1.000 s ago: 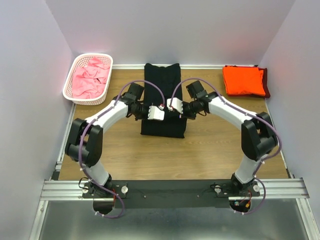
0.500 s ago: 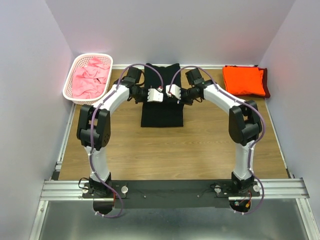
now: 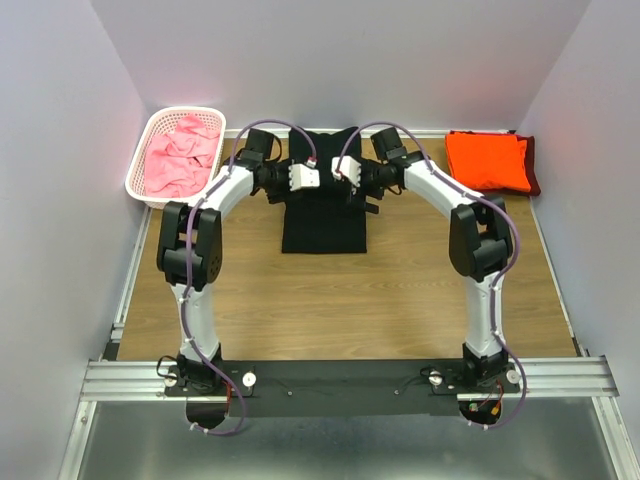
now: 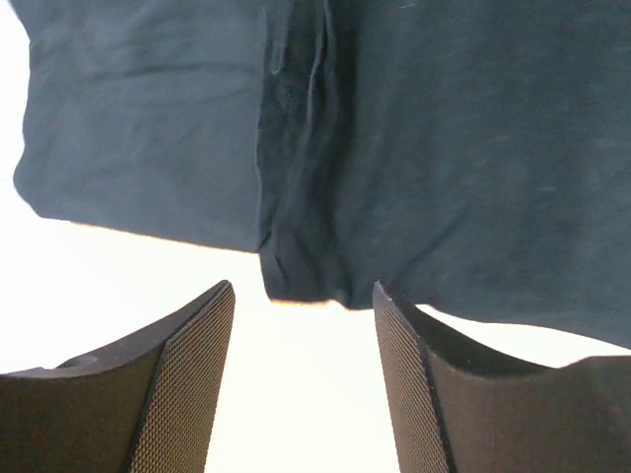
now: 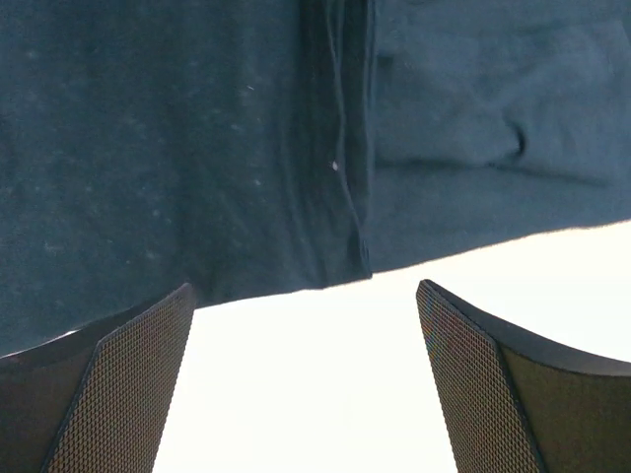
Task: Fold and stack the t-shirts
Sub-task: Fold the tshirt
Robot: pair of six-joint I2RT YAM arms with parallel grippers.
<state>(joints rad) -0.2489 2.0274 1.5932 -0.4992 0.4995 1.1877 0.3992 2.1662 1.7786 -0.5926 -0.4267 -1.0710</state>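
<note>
Black t-shirt (image 3: 322,215), folded to a narrow strip, lies on the worktop (image 3: 330,300), far of centre. Left jaws and right jaws stand apart and empty over its side edges. To fold well, pinch all layers at both corners evenly and move them together. Orange t-shirt (image 3: 487,160) lies on the maroon t-shirt (image 3: 534,172), far right. White basket (image 3: 150,130), far left, holds the pink t-shirts (image 3: 180,155).

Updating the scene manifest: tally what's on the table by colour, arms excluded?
black t-shirt: 1
orange t-shirt: 1
maroon t-shirt: 1
pink heap: 1 (shirts in it uncountable)
white basket: 1
Total: 5
</note>
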